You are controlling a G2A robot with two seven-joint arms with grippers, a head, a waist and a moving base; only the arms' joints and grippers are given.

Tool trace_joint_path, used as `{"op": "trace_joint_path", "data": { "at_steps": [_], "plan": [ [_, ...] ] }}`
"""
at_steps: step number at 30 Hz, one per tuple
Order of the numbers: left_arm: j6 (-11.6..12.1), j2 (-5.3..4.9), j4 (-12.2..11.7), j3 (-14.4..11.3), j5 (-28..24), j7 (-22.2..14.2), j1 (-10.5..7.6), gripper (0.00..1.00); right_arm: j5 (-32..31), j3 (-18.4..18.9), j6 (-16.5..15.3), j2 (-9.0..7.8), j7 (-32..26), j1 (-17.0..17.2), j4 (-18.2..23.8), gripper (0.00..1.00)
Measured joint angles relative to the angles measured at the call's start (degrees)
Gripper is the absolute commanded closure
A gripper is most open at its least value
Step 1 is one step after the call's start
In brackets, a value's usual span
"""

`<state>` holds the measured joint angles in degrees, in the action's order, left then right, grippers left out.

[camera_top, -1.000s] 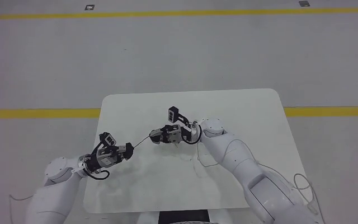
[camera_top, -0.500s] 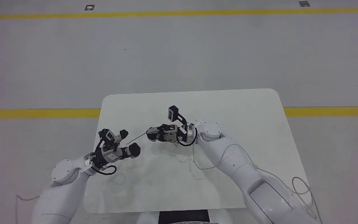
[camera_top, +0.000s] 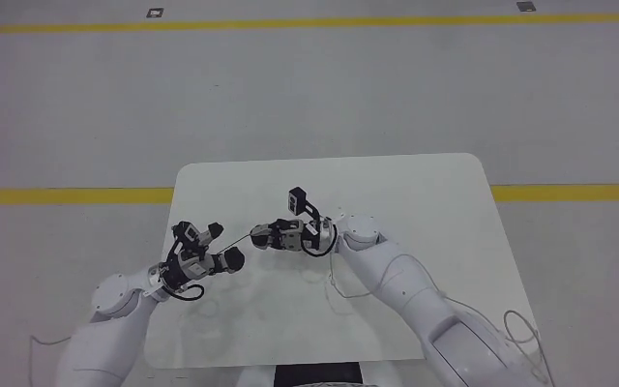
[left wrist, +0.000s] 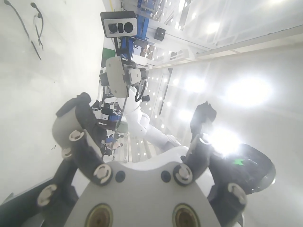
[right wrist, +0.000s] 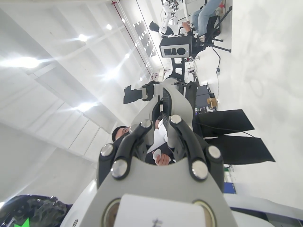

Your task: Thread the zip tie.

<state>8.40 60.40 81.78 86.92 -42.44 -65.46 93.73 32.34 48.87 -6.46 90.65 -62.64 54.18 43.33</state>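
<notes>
A thin black zip tie sticks out of my right gripper, which is shut on it above the white table. Its free end points into the gap of my left gripper, which is open a little to the left. In the left wrist view the zip tie runs from the right gripper down past the inner side of one of the left gripper's fingers. In the right wrist view the right gripper is closed, and the left arm's spread fingers sit just beyond.
Two spare black zip ties lie on the table off to one side of the left gripper. The table's rounded edge is close on the left. Yellow floor lines run behind.
My left gripper, shut on the zip tie's end a second ago, has opened and shifted slightly right. The right gripper has carried the tie slightly left toward it.
</notes>
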Motion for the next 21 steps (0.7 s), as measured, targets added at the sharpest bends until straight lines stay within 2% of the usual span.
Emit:
{"op": "trace_joint_path", "data": {
  "at_steps": [1,3,4,9,15,21],
  "plan": [
    [0.1,-0.03,-0.1,-0.1,0.1,0.1,0.02,0.68,-0.1,0.1,0.2,-0.11,0.0,0.2,0.3,1.0],
    [0.3,-0.08,-0.4,-0.1,0.3,0.3,0.05,0.78,-0.6,0.3,0.5,-0.31,0.1,0.3,0.6,1.0],
    [0.5,-0.13,-0.5,-0.1,0.7,0.4,0.07,1.0,-0.9,0.4,0.8,-0.43,0.2,0.3,0.8,1.0],
    [1.1,-0.3,-0.8,-0.5,1.8,0.5,0.01,1.0,-1.3,0.4,1.7,-0.64,-0.1,0.7,1.9,1.0],
    [1.4,-0.43,-1.1,-1.0,2.3,1.0,-0.27,0.86,-2.1,-0.2,2.5,-0.59,0.7,0.8,2.7,1.0],
    [1.6,-0.57,-1.4,-1.3,2.4,1.2,-0.46,0.84,-2.2,-0.5,2.6,-0.53,1.0,0.7,2.7,1.0]
  ]
}}
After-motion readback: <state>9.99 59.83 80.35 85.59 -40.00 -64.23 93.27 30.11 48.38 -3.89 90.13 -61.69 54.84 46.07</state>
